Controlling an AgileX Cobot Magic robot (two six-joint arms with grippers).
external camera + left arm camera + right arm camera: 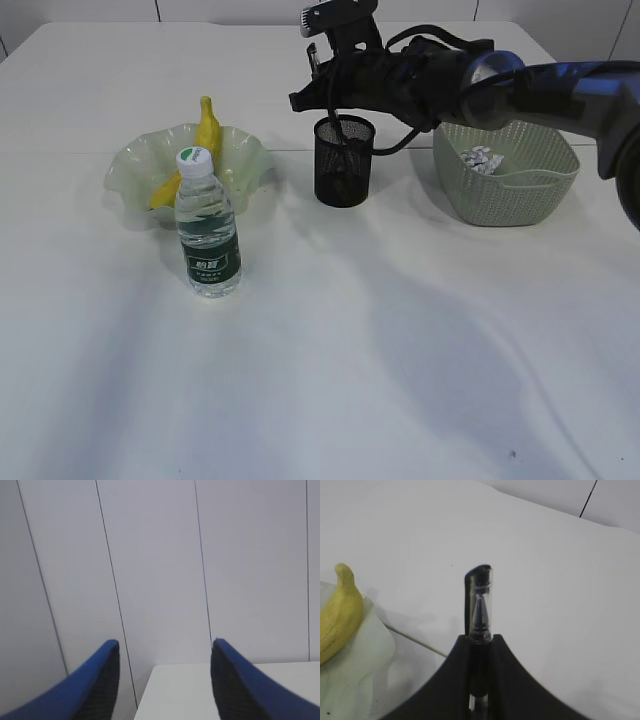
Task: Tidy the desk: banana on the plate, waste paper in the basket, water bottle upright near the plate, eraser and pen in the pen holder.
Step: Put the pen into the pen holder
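Pen (pixel 479 611) is the item in hand: right gripper (pixel 479 645) is clamped on its barrel, clear capped end sticking out past the black fingers in the right wrist view. In the exterior view that arm reaches across w/ the pen hanging near-vertical, lower end seemingly already at or inside the mouth of the black mesh pen holder (pixel 344 165), though dark on dark makes depth hard to judge. Rest of the worktop (pixel 330 360) looks sorted: banana (pixel 200 140) lies in the ruffled green plate (pixel 130 170), water bottle (pixel 207 225) stands upright just in front of the plate, crumpled waste paper (pixel 482 158) sits in the sage basket (pixel 510 190) to the right. Eraser can't be made out; may be inside the holder, can't tell. Left gripper (pixel 164 680) is open & empty, blue fingers pointing at a wall panel, well away from the work. To finish well, my read: keep pen vertical & centred over the cup, lower until most of the barrel is below the rim, then release, so it doesn't tip out or catch the rim. Holder is light mesh, so avoid side-loading it; a nudge could topple it. Lift straight up after release.
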